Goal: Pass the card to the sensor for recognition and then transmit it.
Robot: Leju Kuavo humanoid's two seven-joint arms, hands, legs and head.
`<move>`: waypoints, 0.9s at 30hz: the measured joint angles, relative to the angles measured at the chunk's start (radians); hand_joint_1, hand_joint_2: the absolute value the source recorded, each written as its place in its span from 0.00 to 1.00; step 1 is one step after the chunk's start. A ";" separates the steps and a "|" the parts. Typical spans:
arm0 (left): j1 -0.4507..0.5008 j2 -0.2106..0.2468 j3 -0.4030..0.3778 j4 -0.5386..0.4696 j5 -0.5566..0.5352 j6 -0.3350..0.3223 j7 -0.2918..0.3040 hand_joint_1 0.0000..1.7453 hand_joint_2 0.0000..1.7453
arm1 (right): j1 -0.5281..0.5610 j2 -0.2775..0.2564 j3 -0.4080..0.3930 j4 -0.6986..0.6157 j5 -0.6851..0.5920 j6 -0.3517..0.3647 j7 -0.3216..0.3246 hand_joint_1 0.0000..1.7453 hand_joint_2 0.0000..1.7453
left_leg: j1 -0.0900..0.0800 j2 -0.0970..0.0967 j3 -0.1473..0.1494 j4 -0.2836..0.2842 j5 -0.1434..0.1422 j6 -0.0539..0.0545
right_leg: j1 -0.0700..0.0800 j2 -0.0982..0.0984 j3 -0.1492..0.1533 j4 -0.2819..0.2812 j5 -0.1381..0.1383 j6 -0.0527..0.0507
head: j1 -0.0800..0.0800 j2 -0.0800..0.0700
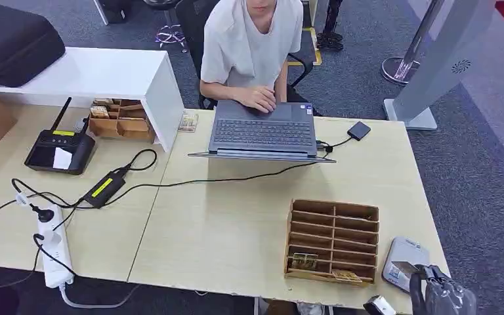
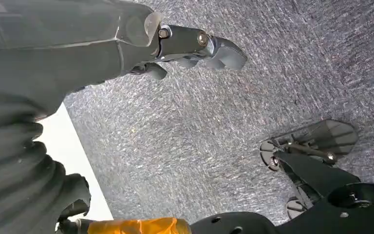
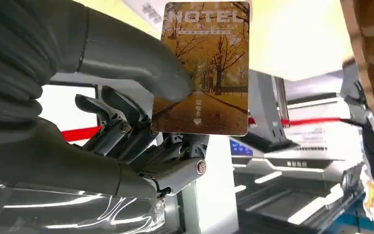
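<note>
Card (image 3: pixel 205 68) looks thin, stiff, light and slick; right hand (image 3: pixel 126 122) pinches its lower edge between thumb and fingers. Left hand (image 2: pixel 141 44) hangs empty, fingers apart.

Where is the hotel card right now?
The hotel card is pinched in the robot's right hand, seen close up in the right wrist view. In the head view that hand is at the table's near right corner, beside the grey sensor.

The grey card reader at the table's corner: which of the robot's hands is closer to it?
Right. The right hand, pinching the hotel card, sits beside the grey card reader. The left hand hangs over the carpet beside the table.
</note>
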 joint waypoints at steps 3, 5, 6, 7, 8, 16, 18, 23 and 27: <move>0.000 -0.002 0.005 0.000 0.000 0.000 0.000 0.00 1.00 | -0.007 0.002 -0.021 0.026 0.002 -0.009 -0.001 1.00 1.00 | 0.000 0.000 0.000 0.000 0.000 0.000 | 0.000 0.000 0.000 0.000 0.000 0.000 | 0.000 0.000; 0.000 -0.003 0.009 0.000 0.000 0.000 0.000 0.00 1.00 | -0.013 0.003 -0.031 0.037 0.003 -0.010 -0.003 1.00 1.00 | 0.000 0.000 0.000 0.000 0.000 0.000 | 0.000 0.000 0.000 0.000 0.000 0.000 | 0.000 0.000; 0.000 -0.003 0.009 0.000 0.000 0.000 0.001 0.00 1.00 | -0.016 0.003 -0.035 0.041 0.006 -0.010 -0.003 1.00 1.00 | 0.000 0.000 0.001 0.000 0.000 0.000 | 0.000 0.000 0.000 0.000 0.000 0.000 | 0.000 0.000; 0.000 -0.003 0.010 0.000 0.000 0.000 0.001 0.00 1.00 | -0.019 0.003 -0.039 0.045 0.008 -0.010 -0.003 1.00 1.00 | 0.000 0.000 0.001 0.000 0.000 0.000 | 0.000 0.000 0.000 0.000 0.000 0.000 | 0.000 0.000; 0.000 -0.003 0.011 0.000 0.000 0.000 0.001 0.00 1.00 | -0.021 0.003 -0.043 0.049 0.008 -0.010 -0.003 1.00 1.00 | 0.000 0.000 0.001 0.000 0.000 0.000 | 0.000 0.000 0.001 0.000 0.000 0.000 | 0.000 0.000; 0.000 -0.003 0.016 0.000 0.001 0.001 0.001 0.00 1.00 | -0.033 0.004 -0.054 0.068 0.006 -0.011 -0.003 1.00 1.00 | 0.000 0.000 0.003 0.000 0.000 0.000 | 0.000 0.000 0.003 -0.001 0.000 0.000 | 0.000 0.000; 0.000 -0.003 0.016 0.000 0.003 0.001 0.001 0.00 1.00 | -0.036 0.005 -0.054 0.073 0.006 -0.011 -0.003 1.00 1.00 | 0.000 0.000 0.004 0.000 0.000 0.000 | 0.000 0.000 0.004 -0.001 0.000 0.000 | 0.000 0.000; 0.000 -0.003 0.017 0.000 0.002 0.001 0.002 0.00 1.00 | -0.039 0.006 -0.054 0.077 0.008 -0.011 -0.003 1.00 1.00 | 0.000 0.000 0.005 0.000 0.000 0.000 | 0.000 0.000 0.005 -0.001 0.000 0.000 | 0.000 0.000; 0.000 -0.003 0.017 0.000 0.002 0.001 0.002 0.00 1.00 | -0.041 0.006 -0.057 0.079 0.008 -0.011 -0.003 1.00 1.00 | 0.000 0.000 0.005 0.000 0.000 0.000 | 0.000 0.000 0.006 -0.001 0.000 0.000 | 0.000 0.000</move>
